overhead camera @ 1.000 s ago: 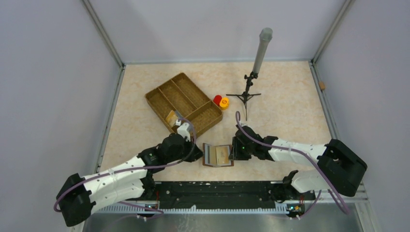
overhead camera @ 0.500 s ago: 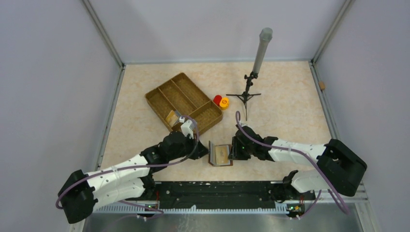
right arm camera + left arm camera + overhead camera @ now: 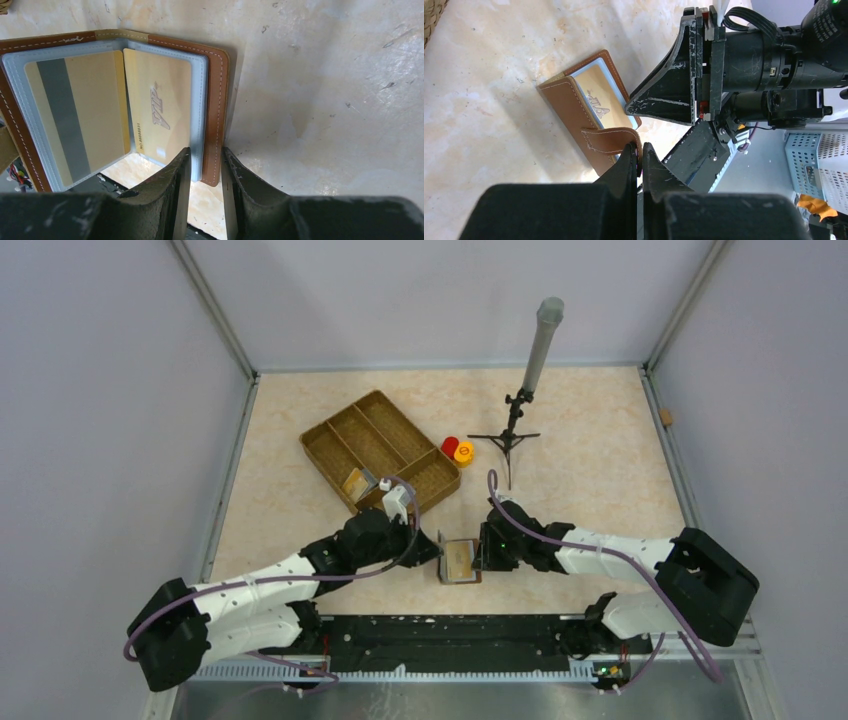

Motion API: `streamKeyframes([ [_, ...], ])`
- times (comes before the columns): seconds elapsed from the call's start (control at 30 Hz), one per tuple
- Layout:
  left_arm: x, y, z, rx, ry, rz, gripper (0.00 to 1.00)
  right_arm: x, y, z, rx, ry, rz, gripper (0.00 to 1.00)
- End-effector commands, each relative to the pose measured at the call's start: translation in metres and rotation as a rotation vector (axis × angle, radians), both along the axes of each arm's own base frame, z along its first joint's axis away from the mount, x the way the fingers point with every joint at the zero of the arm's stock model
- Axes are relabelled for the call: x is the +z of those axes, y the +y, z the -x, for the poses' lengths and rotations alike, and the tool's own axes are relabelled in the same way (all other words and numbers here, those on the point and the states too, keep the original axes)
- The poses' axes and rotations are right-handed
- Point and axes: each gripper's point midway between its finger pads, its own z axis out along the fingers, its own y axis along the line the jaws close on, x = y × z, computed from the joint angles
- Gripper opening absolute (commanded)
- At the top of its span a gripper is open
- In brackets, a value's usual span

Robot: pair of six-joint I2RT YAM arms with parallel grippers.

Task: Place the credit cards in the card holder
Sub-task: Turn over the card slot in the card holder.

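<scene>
Left tool (image 3: 640, 151) pinching card holder (image 3: 568, 106) strap (image 3: 607, 139), right tool (image 3: 205, 159) clamping opposite edge

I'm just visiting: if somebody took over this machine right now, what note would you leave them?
Left claw: shut on the strap tab of the card holder, whose flap is partly raised.
Right claw: shut on the holder's opposite cover edge.
Cards: the gold VIP card and the gold striped card sit inside the holder.
Done: those two are in.
Left: a yellowish item in the wicker tray may be another card; it is too small to tell. Check it.
</scene>
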Motion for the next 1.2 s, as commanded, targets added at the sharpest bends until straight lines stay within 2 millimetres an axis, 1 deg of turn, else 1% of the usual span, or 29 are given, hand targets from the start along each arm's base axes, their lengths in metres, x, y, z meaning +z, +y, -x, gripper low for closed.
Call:
streamKeyframes([
  [0.0, 0.026, -0.013, -0.007, -0.014, -0.053, 0.078, 0.00, -0.009, -0.004, 0.005, 0.000, 0.008, 0.029, 0.28],
  [0.6, 0.023, -0.025, -0.007, -0.055, -0.033, 0.090, 0.00, -0.008, -0.005, 0.005, 0.001, 0.007, 0.033, 0.28],
  [0.83, 0.024, -0.024, -0.009, -0.044, -0.042, 0.085, 0.00, -0.008, -0.006, 0.005, -0.002, 0.007, 0.035, 0.28],
  [0.9, 0.023, -0.021, -0.012, -0.023, -0.048, 0.072, 0.00, -0.008, -0.007, 0.004, -0.004, 0.005, 0.041, 0.28],
  [0.93, 0.018, -0.016, -0.014, 0.005, -0.035, 0.045, 0.00, -0.007, -0.007, 0.003, -0.006, 0.002, 0.043, 0.28],
  [1.03, -0.002, 0.007, -0.024, 0.138, 0.016, -0.071, 0.00, -0.004, -0.011, 0.000, -0.023, -0.018, 0.058, 0.28],
  [1.17, -0.021, 0.035, -0.024, 0.249, 0.062, -0.151, 0.00, -0.001, -0.010, -0.001, -0.021, -0.028, 0.052, 0.28],
])
